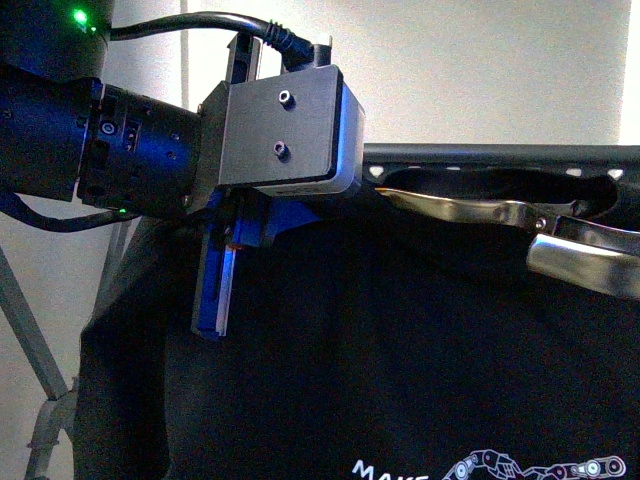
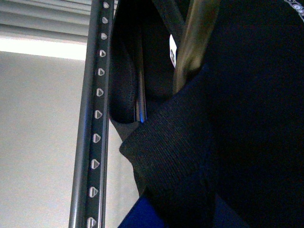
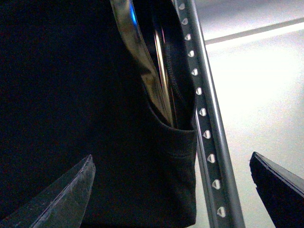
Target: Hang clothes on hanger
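L end effector (image 1: 213,322) pinches T-shirt (image 1: 380,350) on rack (image 1: 500,155); R end effector (image 3: 171,190) spread.

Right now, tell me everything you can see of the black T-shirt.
The black T-shirt hangs beneath the rack's rail, soft knit, chest facing the front camera. White "MAKE" lettering and a white-and-blue arm graphic show at the picture's bottom edge, cut off. Its ribbed collar gapes, a shiny metal strip running through the opening. The left claw sits before its shoulder; whether it grips cloth is unclear.
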